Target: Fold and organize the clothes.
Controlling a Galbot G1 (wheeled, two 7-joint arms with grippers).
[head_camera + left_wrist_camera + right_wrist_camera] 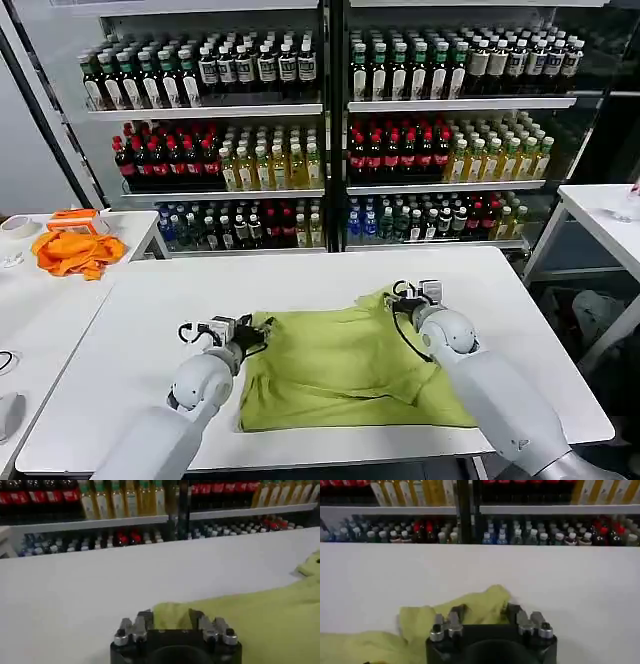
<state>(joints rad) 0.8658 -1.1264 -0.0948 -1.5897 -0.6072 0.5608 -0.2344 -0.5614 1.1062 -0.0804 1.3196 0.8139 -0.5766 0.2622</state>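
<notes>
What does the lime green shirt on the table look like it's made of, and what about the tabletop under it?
The lime yellow-green short-sleeved T-shirt looks like soft matte knit fabric, probably cotton: it lies limp, wrinkles, and bunches where the left hand and right hand meet its edges. The white rectangular table looks like smooth hard laminate or painted board, with a faint sheen.

A shop-like mock-up: glass-fronted drink coolers (330, 130) packed with bottles behind white tables (300, 290).
</notes>
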